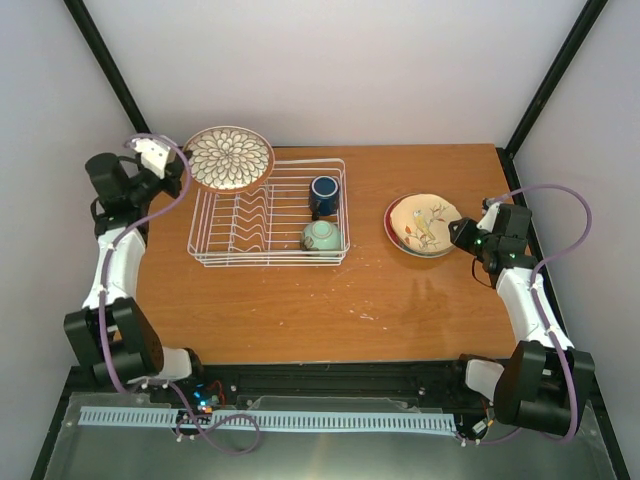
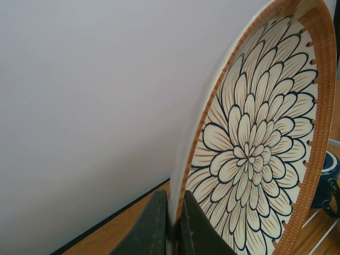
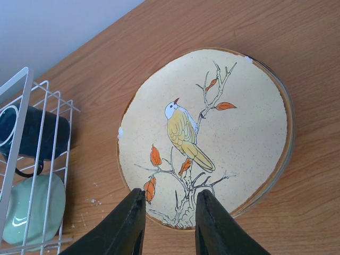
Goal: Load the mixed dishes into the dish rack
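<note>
My left gripper (image 1: 183, 170) is shut on the rim of the white plate with dark petal pattern (image 1: 229, 158) and holds it tilted on edge above the back left corner of the white wire dish rack (image 1: 240, 255). In the left wrist view both fingers (image 2: 156, 228) pinch that plate's rim (image 2: 255, 159). The dark blue mug (image 1: 324, 194) and the mint-green bowl (image 1: 322, 236) sit in the rack's right end. The cream floral plate (image 1: 426, 222) lies on the red plate (image 1: 388, 224) on the table right of the rack. My right gripper (image 3: 169, 223) is open and empty over the cream plate's (image 3: 212, 133) near rim.
The rack's wavy dividers (image 1: 255, 215) in its middle hold nothing. The right wrist view shows the rack's corner (image 3: 16, 106) with the mug (image 3: 37, 135) and green bowl (image 3: 32, 210) left of the plates. White crumbs (image 1: 365, 318) lie on the wooden table. Walls enclose the back and sides.
</note>
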Robot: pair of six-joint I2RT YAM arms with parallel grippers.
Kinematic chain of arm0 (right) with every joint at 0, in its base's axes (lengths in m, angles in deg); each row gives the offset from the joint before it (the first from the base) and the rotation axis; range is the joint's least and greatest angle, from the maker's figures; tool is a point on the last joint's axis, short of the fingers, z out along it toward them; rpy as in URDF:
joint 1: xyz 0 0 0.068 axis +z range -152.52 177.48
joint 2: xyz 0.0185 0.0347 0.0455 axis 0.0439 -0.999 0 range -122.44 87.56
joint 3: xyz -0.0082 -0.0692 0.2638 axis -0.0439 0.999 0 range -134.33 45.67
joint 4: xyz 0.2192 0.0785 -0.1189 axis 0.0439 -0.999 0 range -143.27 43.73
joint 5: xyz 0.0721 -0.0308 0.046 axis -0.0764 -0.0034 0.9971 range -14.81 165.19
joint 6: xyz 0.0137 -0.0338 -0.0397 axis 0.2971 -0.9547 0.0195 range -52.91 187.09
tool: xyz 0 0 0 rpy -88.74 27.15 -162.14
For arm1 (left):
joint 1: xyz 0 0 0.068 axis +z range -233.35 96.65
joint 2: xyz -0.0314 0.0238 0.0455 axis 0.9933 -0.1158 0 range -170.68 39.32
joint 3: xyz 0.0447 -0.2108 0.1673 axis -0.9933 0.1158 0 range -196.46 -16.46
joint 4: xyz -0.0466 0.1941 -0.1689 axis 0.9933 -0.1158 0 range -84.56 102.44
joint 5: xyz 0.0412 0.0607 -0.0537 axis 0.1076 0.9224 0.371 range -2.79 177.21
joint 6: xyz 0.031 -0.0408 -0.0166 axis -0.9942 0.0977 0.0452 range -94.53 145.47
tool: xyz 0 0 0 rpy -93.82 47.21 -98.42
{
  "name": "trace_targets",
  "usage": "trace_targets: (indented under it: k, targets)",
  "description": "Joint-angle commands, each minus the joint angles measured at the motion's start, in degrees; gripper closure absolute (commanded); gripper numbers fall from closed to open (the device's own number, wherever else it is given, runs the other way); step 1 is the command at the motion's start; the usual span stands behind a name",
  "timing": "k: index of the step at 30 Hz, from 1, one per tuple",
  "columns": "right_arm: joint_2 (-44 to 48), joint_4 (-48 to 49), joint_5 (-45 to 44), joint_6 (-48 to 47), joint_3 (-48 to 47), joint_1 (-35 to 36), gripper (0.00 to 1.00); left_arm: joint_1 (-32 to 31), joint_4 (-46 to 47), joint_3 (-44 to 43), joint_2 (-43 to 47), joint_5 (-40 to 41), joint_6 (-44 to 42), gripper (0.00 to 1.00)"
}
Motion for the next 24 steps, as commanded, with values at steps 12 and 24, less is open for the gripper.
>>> trace_targets:
  k: [12, 24]
  targets:
    - [-1.5, 2.2, -1.4, 0.8, -0.3, 0.0, 0.75, 3.0, 9.7, -10.6, -14.4, -13.5, -3.6, 0.99]
    - [-3.7, 3.5, -2.2, 1.5, -1.1, 0.1, 0.75, 4.1, 11.5, -16.5, -23.6, -17.3, -5.9, 1.0]
